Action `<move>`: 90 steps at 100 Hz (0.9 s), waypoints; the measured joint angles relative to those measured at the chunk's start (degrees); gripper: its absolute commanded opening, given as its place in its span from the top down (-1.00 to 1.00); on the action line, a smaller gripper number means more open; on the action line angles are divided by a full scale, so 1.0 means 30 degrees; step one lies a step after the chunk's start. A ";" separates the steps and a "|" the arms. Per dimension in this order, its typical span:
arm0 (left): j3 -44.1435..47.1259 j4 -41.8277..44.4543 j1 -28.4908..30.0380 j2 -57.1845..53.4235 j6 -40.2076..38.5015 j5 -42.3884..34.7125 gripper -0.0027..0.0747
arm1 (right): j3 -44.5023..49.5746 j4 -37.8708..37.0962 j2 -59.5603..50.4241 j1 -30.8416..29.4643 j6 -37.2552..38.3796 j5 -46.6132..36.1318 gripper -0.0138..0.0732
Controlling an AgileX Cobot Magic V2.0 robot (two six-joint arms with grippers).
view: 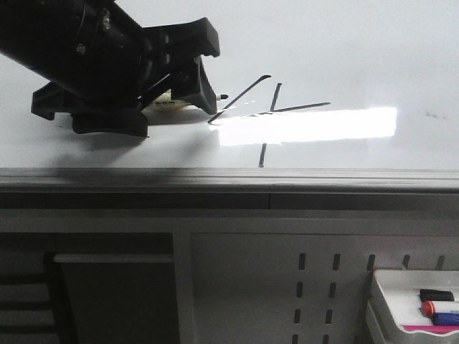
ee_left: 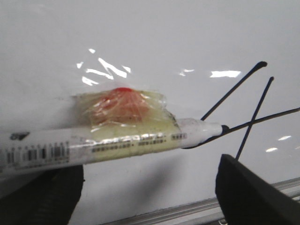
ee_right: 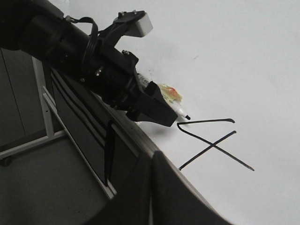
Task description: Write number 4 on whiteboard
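In the front view the left claw (view: 188,86) fills the upper left of the frame, wide open around a white marker (view: 204,98) whose barrel is wrapped in tape over a reddish lump. The black tip pokes out toward the centre of the frame and sits at, or just off, the corner where the slanted stroke meets the crossbar; whether it touches the board cannot be told from these pictures.

The number 4 (view: 272,107) lies at centre frame on the whiteboard (view: 358,57), just to the right of the claw. All three strokes are visible: a slant, a long crossbar, and an upright crossing the bar. A bright glare band washes out the middle of the upright in the front view; the right wrist view shows it unbroken. The figure looks complete.

The right claw is barely visible at the bottom of its own camera, so its state cannot be told.

The main risk now is a stray mark. If the arm slides sideways before lifting, the tip would likely drag a fresh line through the finished figure. The taped barrel also looks improvised, and a slip in the grip could tilt the tip into the board.

At lower right a small tray (view: 384,301) holds spare markers.
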 measured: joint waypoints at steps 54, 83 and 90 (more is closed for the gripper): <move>0.0154 -0.0100 0.0110 -0.0529 0.0000 -0.0706 -0.55 | 0.0000 0.0000 0.0000 0.0000 0.0000 0.0000 0.83; 0.0187 -0.0100 0.0183 -0.0610 0.0000 -0.0492 -0.55 | 0.0000 0.0000 0.0000 0.0000 0.0000 0.0000 0.83; 0.0187 -0.0100 0.0183 -0.0685 0.0000 -0.0460 -0.55 | 0.0000 0.0000 0.0000 0.0000 0.0000 0.0000 0.83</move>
